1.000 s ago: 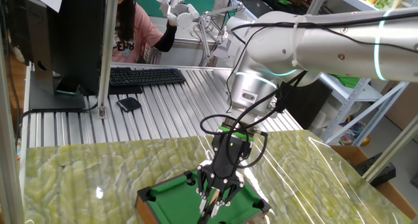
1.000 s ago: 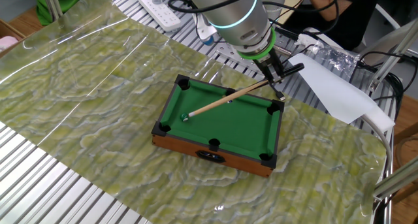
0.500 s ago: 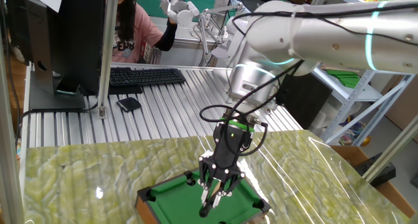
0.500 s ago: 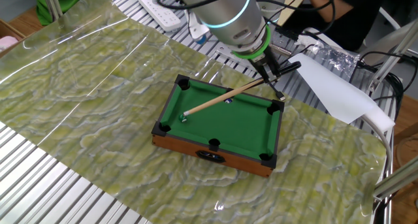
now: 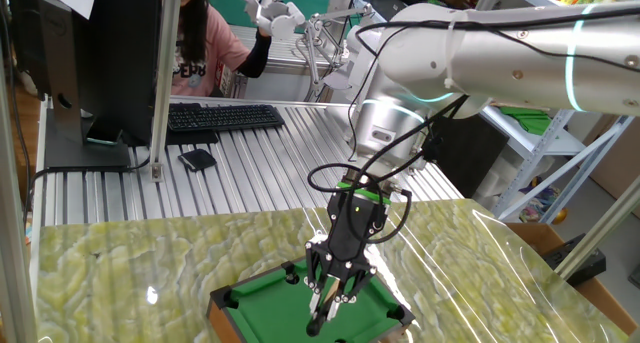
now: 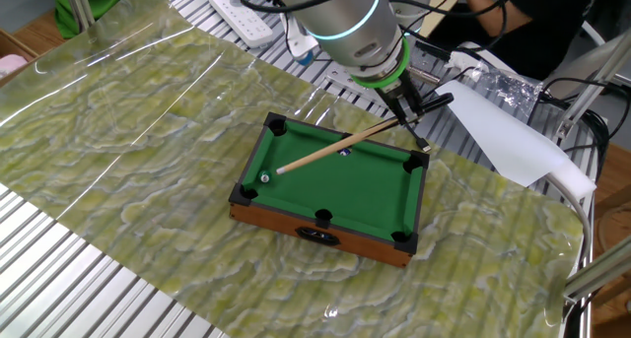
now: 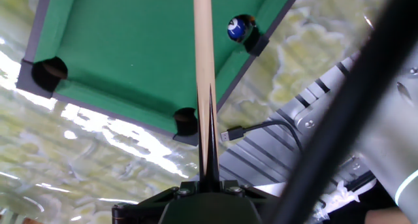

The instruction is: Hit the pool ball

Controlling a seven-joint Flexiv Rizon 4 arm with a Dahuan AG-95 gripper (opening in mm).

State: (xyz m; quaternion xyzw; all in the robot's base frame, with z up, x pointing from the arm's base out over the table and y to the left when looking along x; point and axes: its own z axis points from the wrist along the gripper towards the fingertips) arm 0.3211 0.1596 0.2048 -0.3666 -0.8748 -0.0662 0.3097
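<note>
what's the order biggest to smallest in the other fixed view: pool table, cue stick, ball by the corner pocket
1. pool table, largest.
2. cue stick, long but thin, shorter than the table.
3. ball, a tiny speck near the corner pocket.

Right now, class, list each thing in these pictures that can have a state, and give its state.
gripper: shut on the cue stick.
cue stick: held, slanting down over the felt, tip clear of the pool ball.
pool ball: on the felt near a corner pocket, not pocketed.
blue ball: on the felt beside a side pocket.
pool table: flat on the marbled mat.
</note>
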